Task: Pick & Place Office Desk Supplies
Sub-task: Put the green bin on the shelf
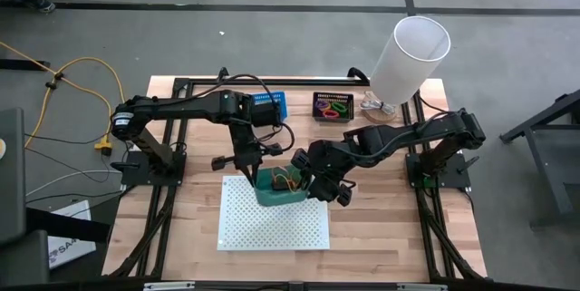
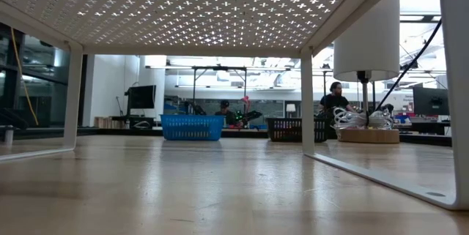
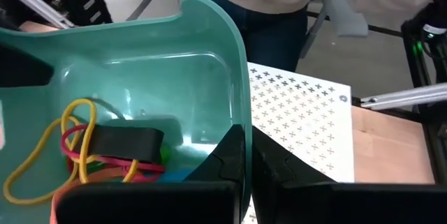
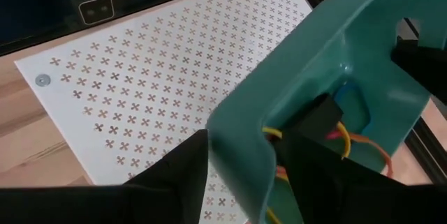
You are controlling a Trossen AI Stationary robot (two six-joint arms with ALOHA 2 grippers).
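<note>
A green bin [image 1: 276,189] sits over the white perforated board [image 1: 272,227], with one gripper on each side of it. Inside lie yellow, red and orange rubber bands [image 3: 77,158] around a black piece [image 3: 126,142]; the bands [image 4: 342,137] also show in the right wrist view. My left gripper [image 1: 246,175] is shut on the bin's left wall. My right gripper [image 1: 313,182] is open around its right wall. Neither the bin nor the grippers appear in the low view. My left gripper [image 3: 246,137] pinches the bin's side wall at its rim [image 3: 241,116], with one finger inside the bin and one finger [image 3: 283,168] outside. It comes from above, slanting down. I cannot tell whether the bin's bottom rests on the board. My right gripper [image 4: 241,147] straddles the opposite wall at its rim [image 4: 234,123], with one finger [image 4: 318,116] inside the bin among the bands and the other finger [image 4: 181,175] outside. It comes slanting from the table's right. The bin looks tilted over the board.
A blue bin [image 1: 267,105] and a black bin [image 1: 333,107] holding bright loops stand near the table's far edge. A lamp with a white shade [image 1: 410,55] stands at the far right. The low view looks under the raised board [image 2: 205,8]. People are in the room behind.
</note>
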